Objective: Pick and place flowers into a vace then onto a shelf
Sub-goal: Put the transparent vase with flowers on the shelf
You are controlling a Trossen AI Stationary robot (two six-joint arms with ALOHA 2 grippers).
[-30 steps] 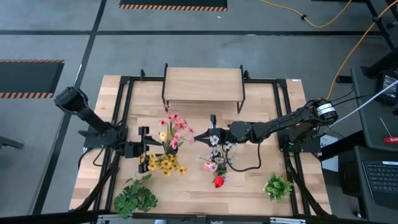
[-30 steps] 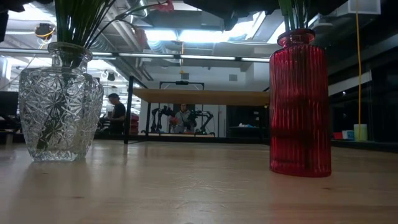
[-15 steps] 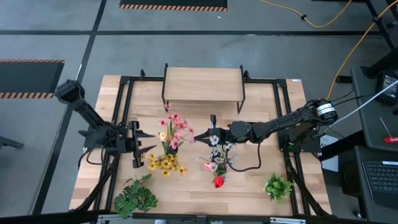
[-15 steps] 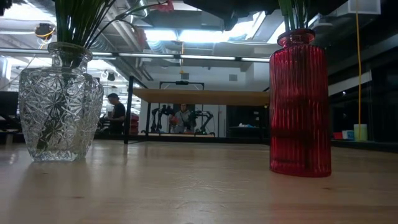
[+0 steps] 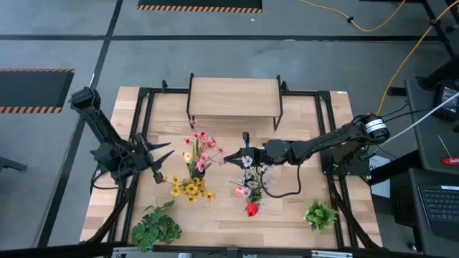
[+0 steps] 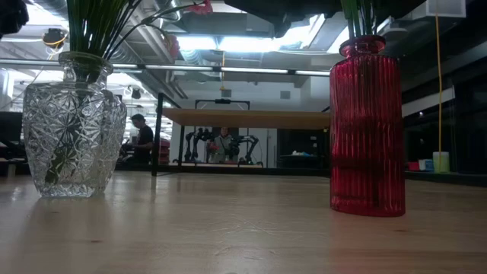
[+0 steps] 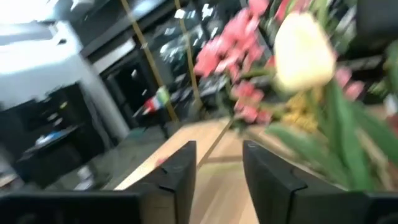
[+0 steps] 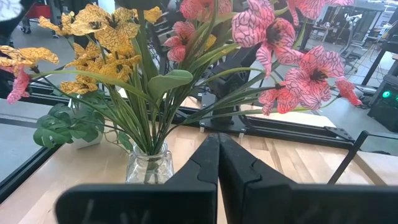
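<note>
A clear cut-glass vase (image 6: 74,125) holds pink, yellow and cream flowers (image 5: 195,163) left of the table's middle. A red ribbed vase (image 6: 364,125) holds white, pink and red flowers (image 5: 251,185) to its right. The light-wood shelf (image 5: 234,98) stands on black legs at the far side. My left gripper (image 5: 163,160) hovers left of the clear vase, open and level, nothing between its fingers (image 7: 180,177). My right gripper (image 5: 233,156) hangs shut between the two bouquets, pointing at the clear vase (image 8: 149,165).
Two leafy green plants stand near the front edge, one at the left (image 5: 156,228) and one at the right (image 5: 320,213). A black metal frame (image 5: 140,115) runs along the table's sides. People sit in the room beyond the shelf (image 6: 243,118).
My left gripper has drawn back from the clear vase's flowers toward the table's left edge, risen, and tipped up to level while swinging toward the far edge. The flowers and both vases stand as before.
</note>
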